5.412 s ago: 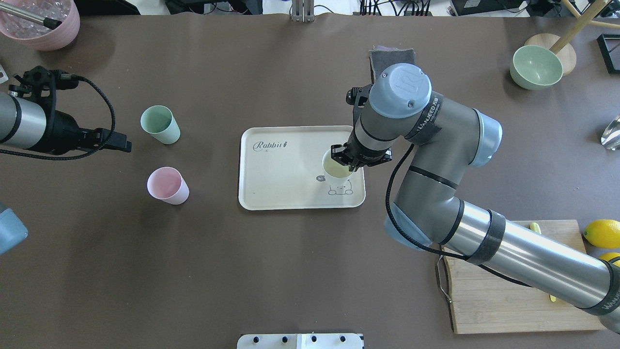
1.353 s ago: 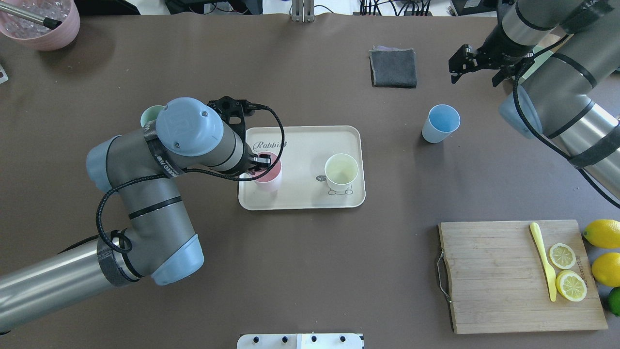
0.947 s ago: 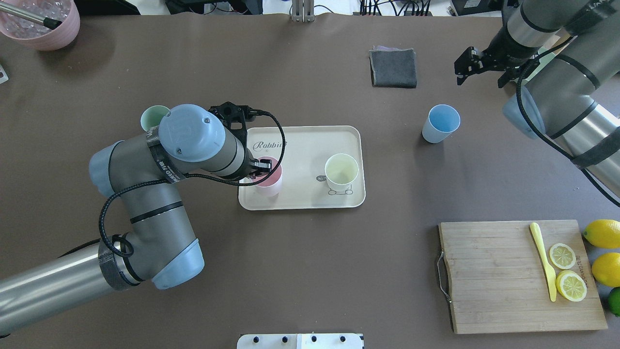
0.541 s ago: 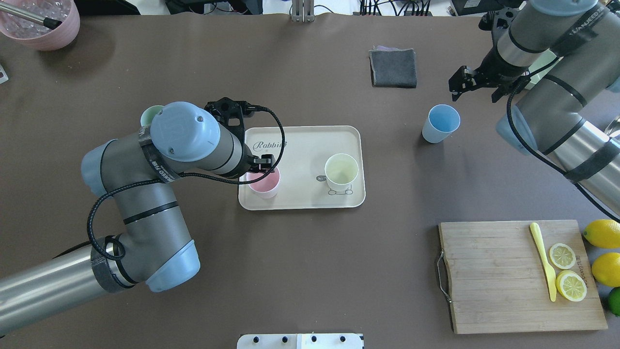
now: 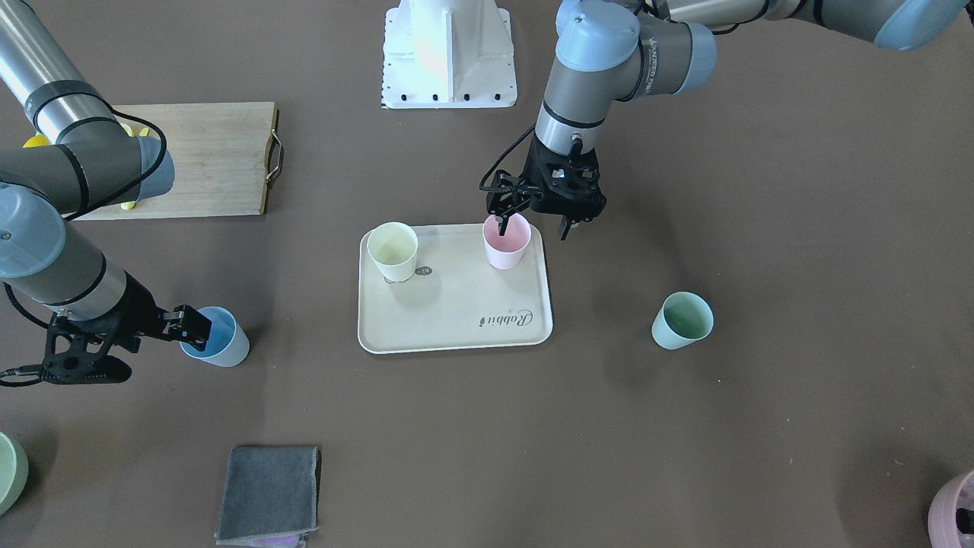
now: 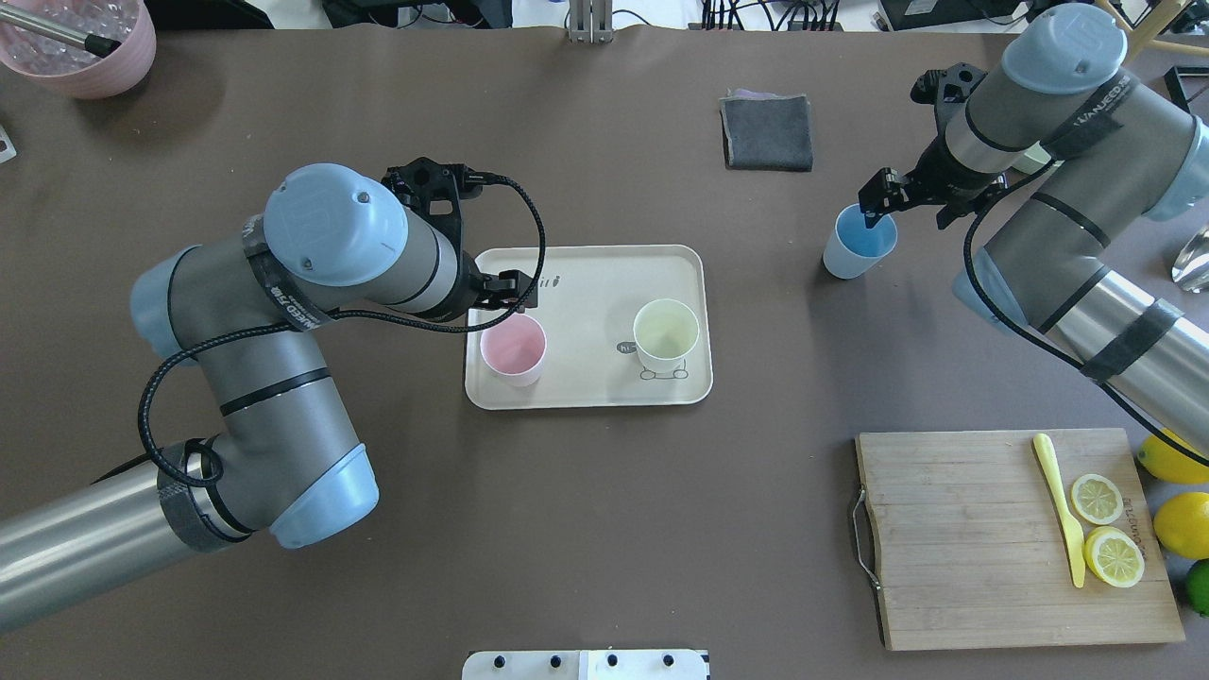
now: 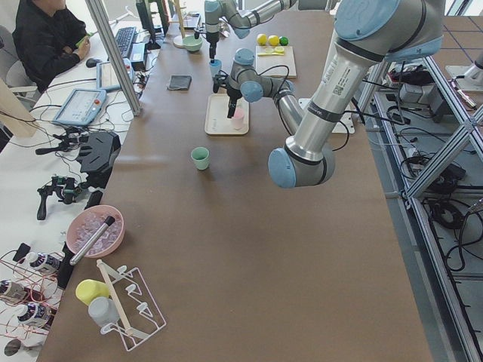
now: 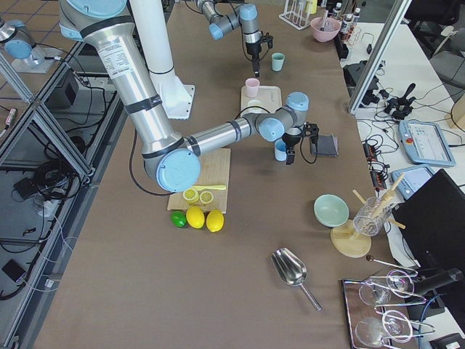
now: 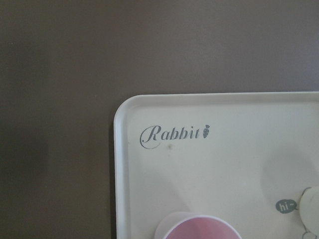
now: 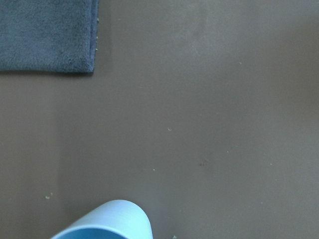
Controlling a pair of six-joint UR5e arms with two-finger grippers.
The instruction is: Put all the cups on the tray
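The cream tray [image 6: 586,274] lies mid-table and also shows in the front view [image 5: 456,320]. The pale yellow cup [image 6: 666,335] and the pale pink cup [image 6: 513,349] stand upright on it. My left gripper [image 6: 510,293] is open and empty, just above the pink cup's far rim [image 5: 507,241]. The light blue cup [image 6: 858,241] stands on the table right of the tray. My right gripper [image 6: 914,210] is open over it, one finger at its rim. The mint green cup [image 5: 682,320] stands on the table left of the tray, hidden by my left arm in the overhead view.
A grey cloth [image 6: 767,132] lies behind the tray. A wooden cutting board [image 6: 963,538] with lemon slices and a yellow knife sits at front right, whole lemons [image 6: 1176,524] beside it. A mauve pot [image 6: 80,47] stands far left, a green bowl [image 8: 334,211] far right.
My left gripper let go of the pink cup on the tray and drew up and back. My right arm swung toward the blue cup and came down over it.
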